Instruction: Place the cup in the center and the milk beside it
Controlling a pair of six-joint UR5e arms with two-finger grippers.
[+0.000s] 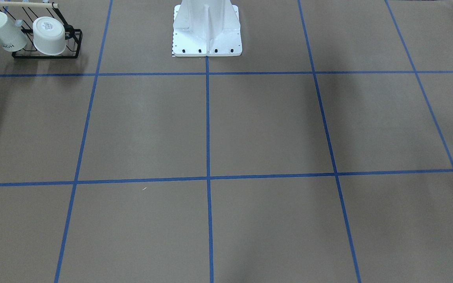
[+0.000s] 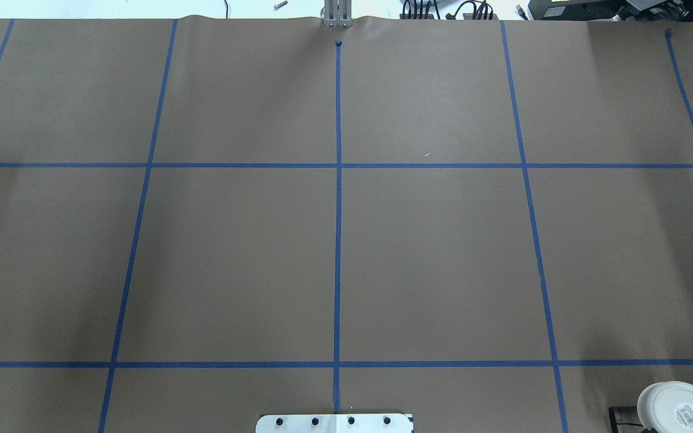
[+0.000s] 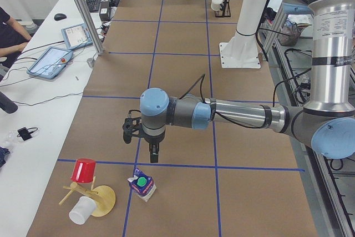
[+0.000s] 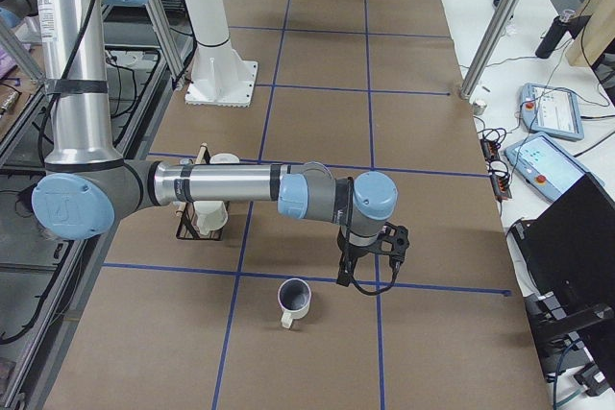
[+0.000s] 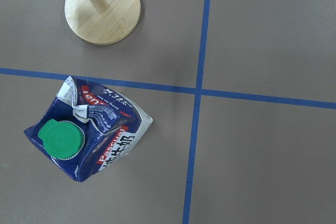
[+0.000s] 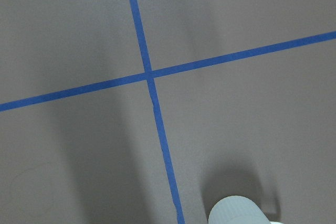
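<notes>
Blue milk (image 5: 86,135) and white cup (image 4: 294,300), well apart from the robot base (image 1: 207,35), are not yet placed; left gripper (image 3: 153,154) and right gripper (image 4: 344,276) hover nearby, finger state untellable.

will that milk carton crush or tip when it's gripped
The milk carton looks soft: its top is already creased and dented, so the walls would probably give under a squeeze. It may well be light or empty, judging by that crumpling. Standing on a small base, it could tip if pushed high up.
</notes>
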